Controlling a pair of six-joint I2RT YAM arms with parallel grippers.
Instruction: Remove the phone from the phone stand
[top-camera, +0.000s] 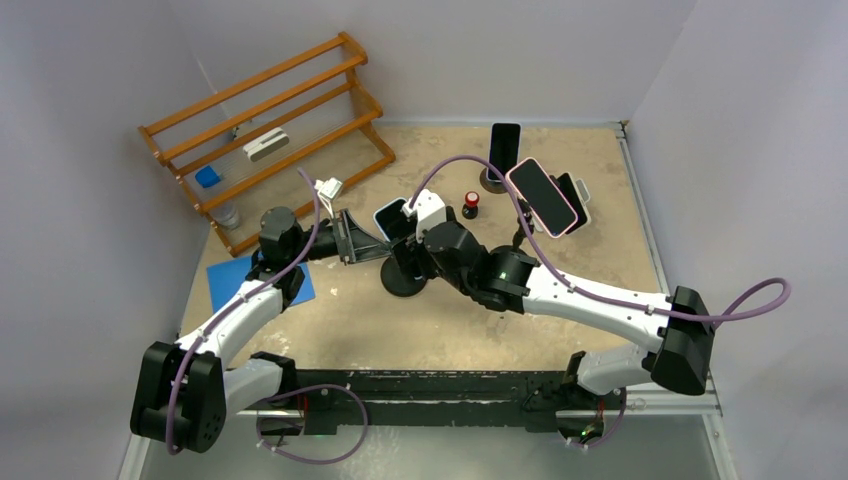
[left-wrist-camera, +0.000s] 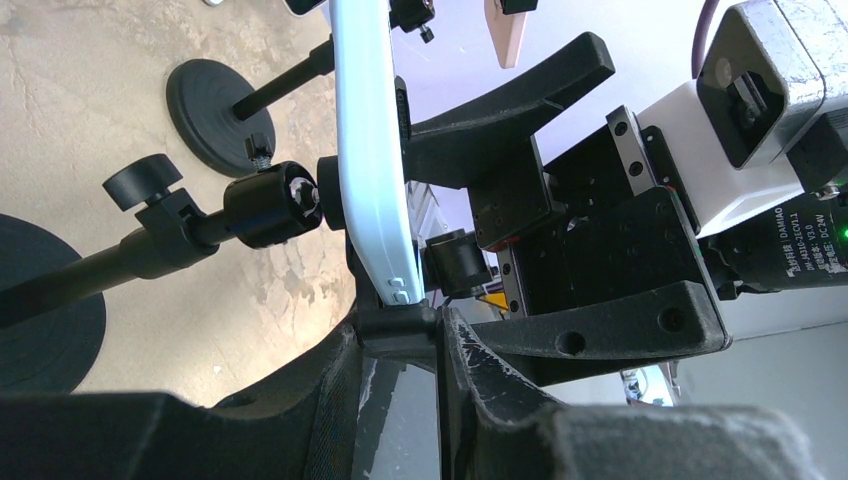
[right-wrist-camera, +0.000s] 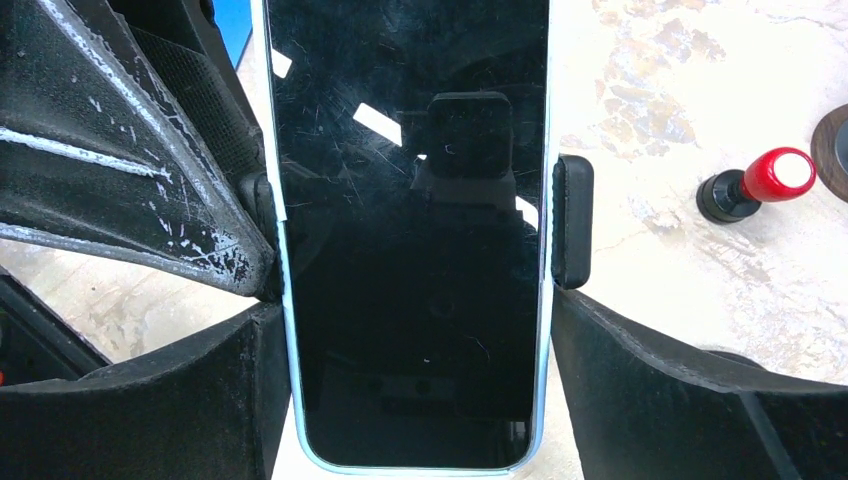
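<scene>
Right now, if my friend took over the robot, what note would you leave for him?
Left gripper: shut on the phone stand, low on its clamp.
Right gripper: one finger on each side of the phone, right at its edges. I cannot tell if it is squeezing yet.
Phone: still sitting in the clamp.
Done: both arms are in place.
Left: grip the phone, pull it out of the clamp, set it down.
</scene>
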